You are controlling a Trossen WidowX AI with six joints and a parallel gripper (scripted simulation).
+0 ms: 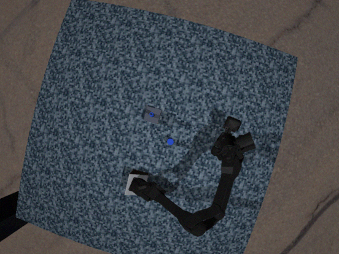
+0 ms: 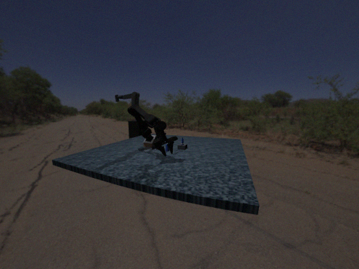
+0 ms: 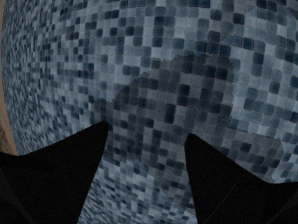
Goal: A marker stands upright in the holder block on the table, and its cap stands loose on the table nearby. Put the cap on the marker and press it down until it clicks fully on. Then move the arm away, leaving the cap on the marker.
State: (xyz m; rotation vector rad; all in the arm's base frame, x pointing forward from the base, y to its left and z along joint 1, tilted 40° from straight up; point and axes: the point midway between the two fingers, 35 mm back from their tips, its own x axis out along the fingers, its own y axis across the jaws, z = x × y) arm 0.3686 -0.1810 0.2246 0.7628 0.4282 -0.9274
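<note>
The blue marker stands upright in the grey holder block near the middle of the blue speckled table. The blue cap stands loose on the table a little nearer the arm's base. My gripper is open about halfway and empty. It points down at bare table, well to the right of the cap in the overhead view. The wrist view shows only table between the fingers; cap and marker are out of it.
The arm's base sits on a white plate on the near side of the table. A dark box stands off the table's corner. Sandy ground surrounds the table edges.
</note>
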